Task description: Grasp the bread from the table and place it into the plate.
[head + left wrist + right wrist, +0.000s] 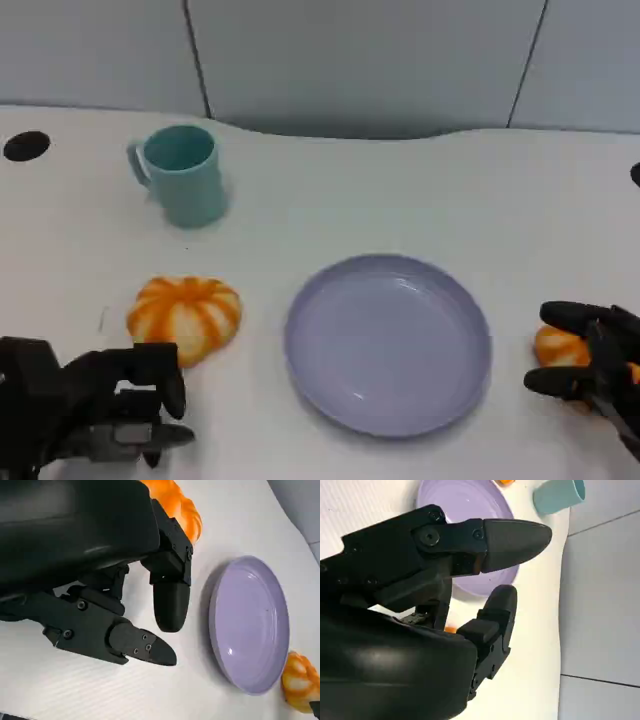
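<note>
Black fingers of the left hand (pixel 95 405) hung nearly closed, holding nothing, just behind the bread (pixel 184 315) lying on the bench (pixel 400 190). Right hand (pixel 590 365) spread around a second bread (pixel 560 347), grip uncertain. Plate (pixel 388 343) between them and mug (pixel 183 175) beyond held nothing; placing remained.

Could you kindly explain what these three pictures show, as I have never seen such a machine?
This is a humanoid robot at a white table. One picture looks down from its head; the other two come from cameras behind each wrist. The black left robot hand rests nearly closed beside an orange-and-white striped round bread. The black right robot hand reaches around a second orange bread piece; whether it grips it is unclear. Between them lies an empty lilac round plate, with a teal mug behind.
</note>
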